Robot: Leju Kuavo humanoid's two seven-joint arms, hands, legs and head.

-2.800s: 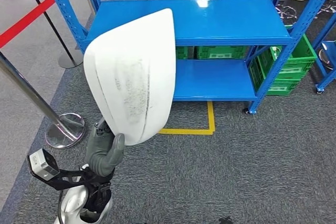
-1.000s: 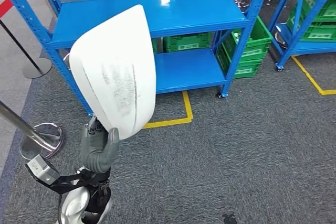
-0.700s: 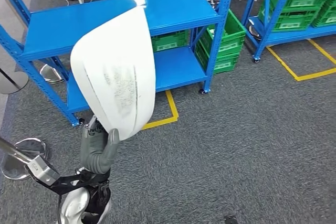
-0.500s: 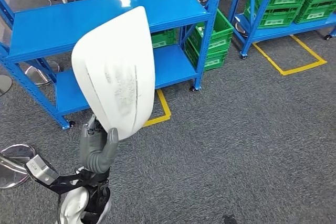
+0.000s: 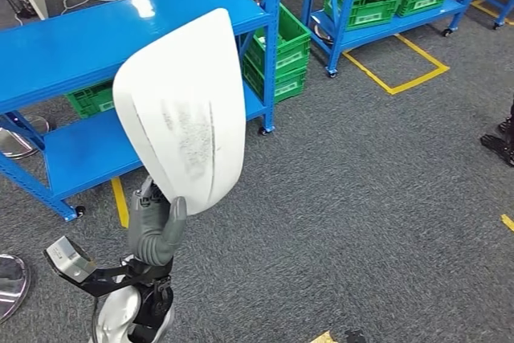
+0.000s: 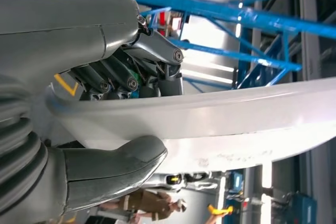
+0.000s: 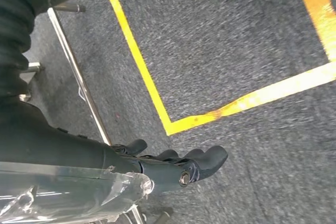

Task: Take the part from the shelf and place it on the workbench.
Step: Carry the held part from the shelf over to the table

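The part [image 5: 181, 110] is a large white curved shell with grey scuff marks. My left hand [image 5: 154, 230] grips its lower edge and holds it upright in front of me, above the grey carpet. In the left wrist view the thick grey thumb [image 6: 115, 169] presses on one face of the white part [image 6: 222, 124], and the darker fingers [image 6: 118, 77] lie against the other. My right hand [image 7: 174, 163] hangs over the carpet with its dark fingers stretched out and nothing in them.
A blue shelf rack [image 5: 72, 38] stands behind the part at the left, with green crates [image 5: 279, 50] beside it. A second blue rack [image 5: 388, 22] with crates is at the back right. Yellow tape lines [image 5: 393, 78] mark the carpet. A chrome post base [image 5: 9, 279] lies far left.
The whole picture has swung: the camera has turned right, so the shelf rack has slid to the left and a second rack has come into view. The part stays in my left hand.
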